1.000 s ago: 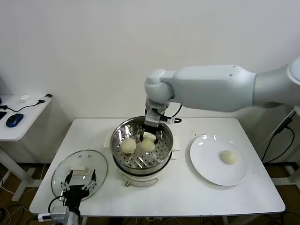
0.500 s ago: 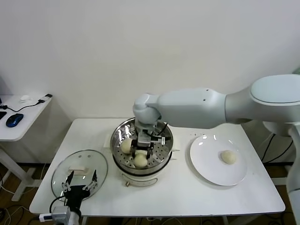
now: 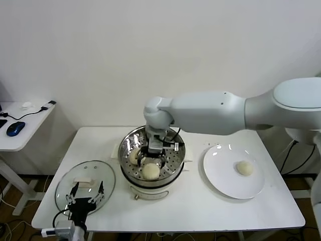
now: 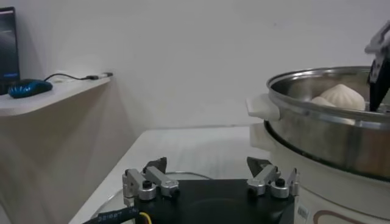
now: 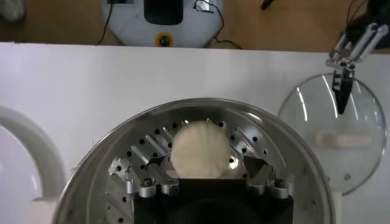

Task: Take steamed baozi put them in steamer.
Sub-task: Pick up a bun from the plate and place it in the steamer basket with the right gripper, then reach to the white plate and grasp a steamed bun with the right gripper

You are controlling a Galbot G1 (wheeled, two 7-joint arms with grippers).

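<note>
The steamer point(image 3: 176, 145), a shiny steel pot with a perforated tray, stands mid-table on a white base. My right gripper point(image 3: 152, 159) hangs inside it, open, just above a cream baozi point(image 3: 150, 171) lying on the tray's near side. In the right wrist view that baozi point(image 5: 200, 149) lies between the spread fingers point(image 5: 156, 167) with gaps on both sides. Another baozi point(image 3: 134, 155) lies at the left of the tray; anything behind the gripper is hidden. One baozi point(image 3: 245, 167) remains on the white plate point(image 3: 223, 176). My left gripper point(image 3: 85, 194) is parked, open and empty, over the glass lid point(image 3: 75, 176).
The plate sits to the right of the steamer, the glass lid to its front left near the table edge. A side desk point(image 3: 22, 125) with a blue mouse stands at the far left. The left wrist view shows the steamer's wall point(image 4: 329, 131) close by.
My right gripper carried a baozi from the far side of the steamer to the near side, lowered it onto the tray, then opened and rose a little. The left arm has not moved.
</note>
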